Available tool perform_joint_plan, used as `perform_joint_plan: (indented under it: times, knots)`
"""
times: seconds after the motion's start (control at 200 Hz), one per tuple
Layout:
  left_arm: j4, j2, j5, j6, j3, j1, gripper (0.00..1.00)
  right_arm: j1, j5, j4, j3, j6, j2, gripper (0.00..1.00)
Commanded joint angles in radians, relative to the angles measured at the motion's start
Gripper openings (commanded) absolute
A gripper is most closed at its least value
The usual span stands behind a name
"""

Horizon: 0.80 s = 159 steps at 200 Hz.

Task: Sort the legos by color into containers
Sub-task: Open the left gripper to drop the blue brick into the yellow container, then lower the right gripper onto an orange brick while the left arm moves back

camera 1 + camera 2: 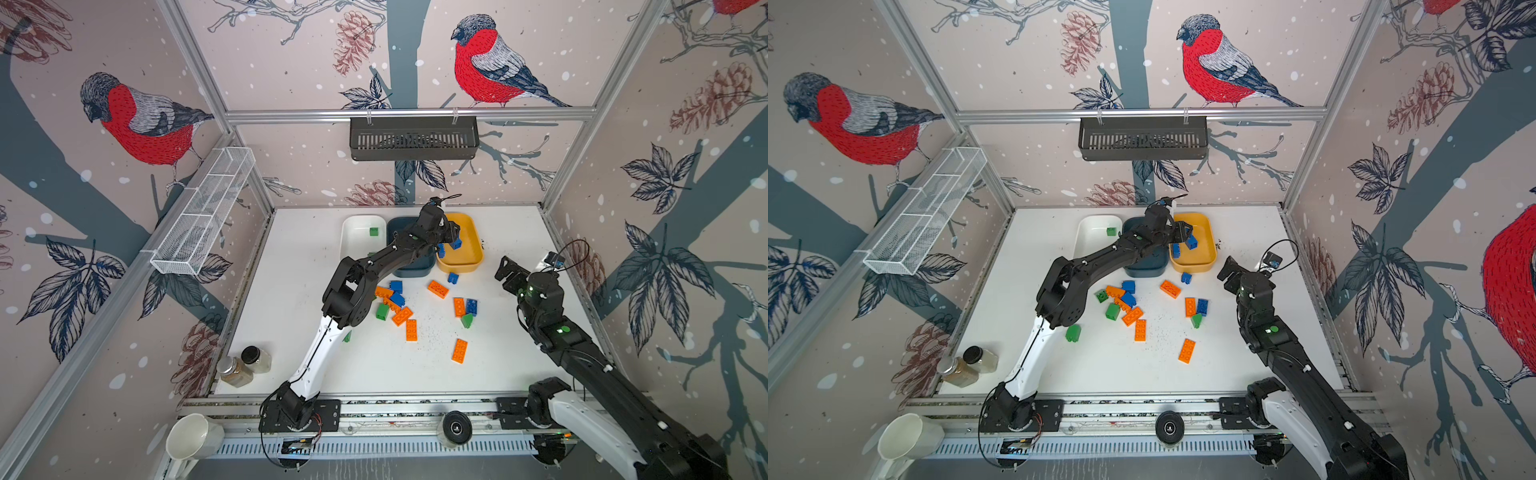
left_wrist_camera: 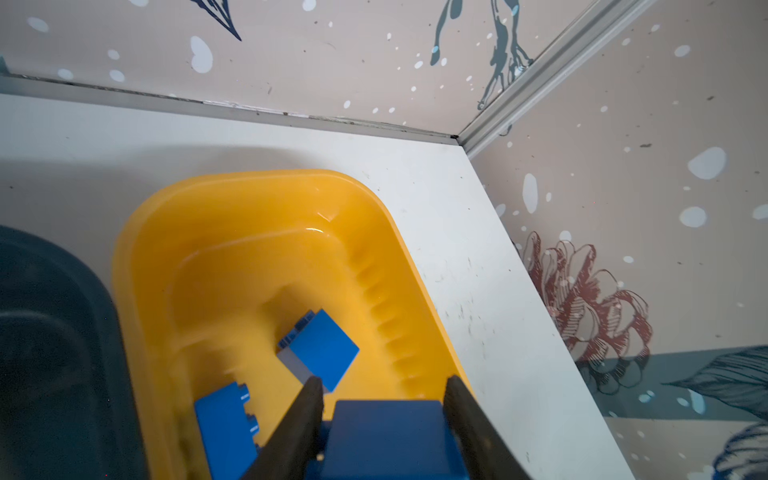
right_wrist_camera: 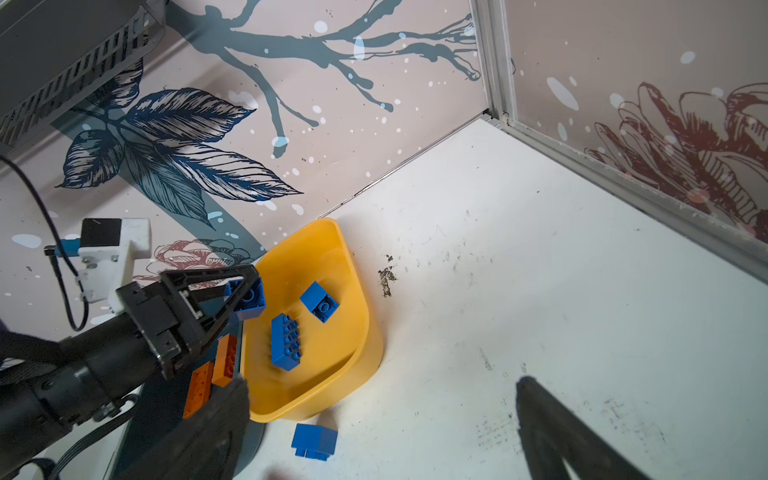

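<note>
We found the left gripper (image 2: 383, 380) over the left side of the yellow tub (image 2: 249, 216), a blue brick (image 2: 386, 440) between its jaws. Clamped or just clear, we could not tell. The tub lay below it, two other bricks (image 3: 286, 341) inside. The right gripper (image 1: 505, 270) stood open, empty, to the right.

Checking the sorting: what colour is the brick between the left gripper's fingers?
Blue: the brick in the left gripper shows best in the left wrist view.

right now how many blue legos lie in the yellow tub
2: a short one mid-tub, a longer one beside it. A third sits between the left fingers, maybe hiding more.
</note>
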Motion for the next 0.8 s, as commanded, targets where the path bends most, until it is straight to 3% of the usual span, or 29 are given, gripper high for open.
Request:
perform_joint_plan:
  times: [0.0, 0.165, 0.34, 0.425, 0.6, 0.79]
  knots:
    - [-0.054, 0.036, -0.072, 0.027, 0.096, 0.002, 0.62, -0.002, -0.071, -0.006, 0.022, -0.023, 0.019, 0.99]
    - [-0.093, 0.012, -0.034, 0.030, 0.121, 0.002, 0.79, -0.004, -0.116, -0.003, 0.033, -0.024, 0.061, 0.99]
    - [-0.076, -0.104, -0.011, 0.030, 0.000, 0.001, 0.87, -0.007, -0.240, -0.025, 0.062, -0.032, 0.153, 0.99]
    - [-0.053, -0.174, -0.026, 0.043, -0.082, 0.001, 0.97, -0.005, -0.311, -0.059, 0.087, -0.061, 0.215, 1.00]
    - [0.010, -0.311, -0.042, 0.071, -0.268, 0.005, 0.98, 0.024, -0.398, -0.117, 0.135, -0.095, 0.354, 0.95]
    - [0.104, -0.442, -0.049, 0.032, -0.479, 0.033, 0.98, 0.150, -0.441, -0.096, 0.187, -0.175, 0.489, 0.95]
